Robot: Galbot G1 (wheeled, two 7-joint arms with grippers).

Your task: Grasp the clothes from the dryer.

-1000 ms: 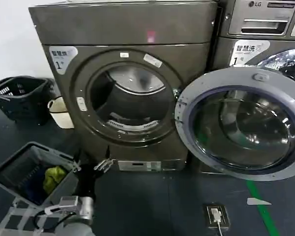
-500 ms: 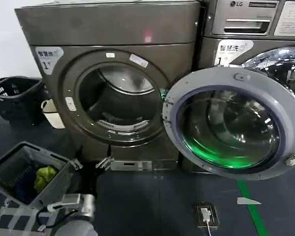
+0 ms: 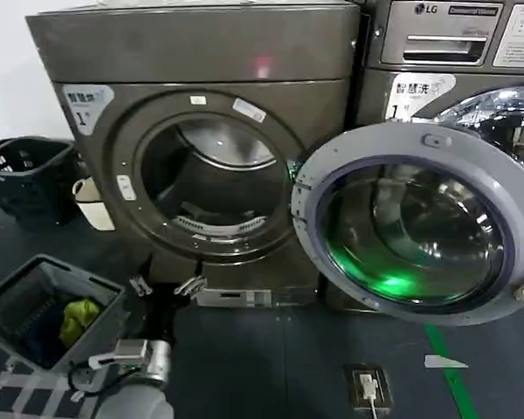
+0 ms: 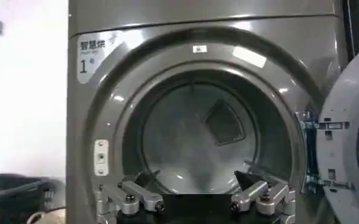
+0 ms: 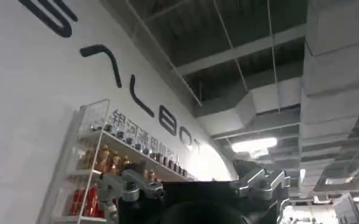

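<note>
The dryer [image 3: 211, 54] stands straight ahead, dark bronze-grey, with a "1" sticker and a red light. Its round door [image 3: 417, 145] hangs swung out to the right, so the steel drum [image 3: 217, 179] is exposed. The clothes are hidden; I see only bare metal and a baffle inside the drum [image 4: 194, 137]. My left gripper [image 3: 166, 286] hovers low in front of the dryer's base panel, below the opening. In the left wrist view the left gripper [image 4: 195, 182] is open and empty, aimed at the drum. My right gripper [image 5: 192, 178] is open, empty, and pointed up at the ceiling.
A grey basket [image 3: 17, 292] holding a yellow-green cloth [image 3: 79, 317] sits on the floor at the lower left. A black basket [image 3: 28, 179] and a white bucket [image 3: 93, 203] stand left of the dryer. The silver LG machine [image 3: 445, 39] is behind the open door. A floor socket [image 3: 367, 385] lies ahead.
The head view has swung, so the dryer and its door sit further left than a second ago. My left gripper stays low before the base panel, its two fingers now showing apart.
</note>
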